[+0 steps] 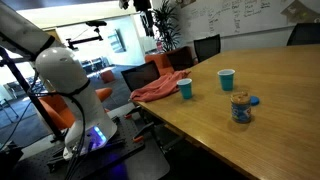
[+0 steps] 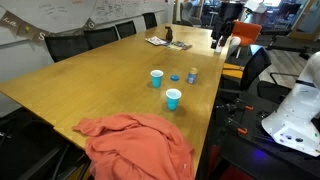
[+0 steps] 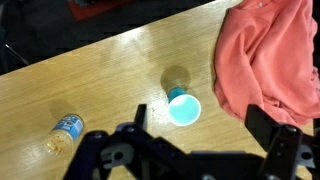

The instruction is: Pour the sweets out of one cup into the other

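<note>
We not started. Near cup (image 3: 184,108) & far cup (image 1: 227,79) both stand on bench (image 1: 280,110). Hand (image 3: 200,128) spread wide, holds nothing. Grab, lift, pour left.

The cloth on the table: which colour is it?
The cloth is salmon pink; the wrist view shows it best.
</note>
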`<state>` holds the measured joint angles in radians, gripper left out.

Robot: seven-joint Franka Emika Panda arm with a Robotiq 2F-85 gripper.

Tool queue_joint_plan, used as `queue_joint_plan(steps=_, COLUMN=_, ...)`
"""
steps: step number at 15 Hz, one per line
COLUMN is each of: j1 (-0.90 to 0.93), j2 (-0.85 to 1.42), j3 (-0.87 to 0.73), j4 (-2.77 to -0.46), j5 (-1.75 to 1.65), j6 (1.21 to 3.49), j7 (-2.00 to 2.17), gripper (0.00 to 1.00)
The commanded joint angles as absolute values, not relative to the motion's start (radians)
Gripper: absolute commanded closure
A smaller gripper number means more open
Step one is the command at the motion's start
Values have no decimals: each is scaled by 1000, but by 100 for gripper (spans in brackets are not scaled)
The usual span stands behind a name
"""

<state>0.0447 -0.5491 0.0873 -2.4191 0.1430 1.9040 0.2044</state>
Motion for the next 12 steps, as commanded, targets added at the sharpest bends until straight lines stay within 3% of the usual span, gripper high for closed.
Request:
queue_joint_plan(steps=1, j1=42, j2=-549, j3=89, j4=-2417, j5=144, j6=1901, j7=203, gripper=0)
queue_joint_plan(steps=12, j1=22, j2=-525, j3=108, j4=-2404, j5=94, j6=1954, j7=232, gripper=0)
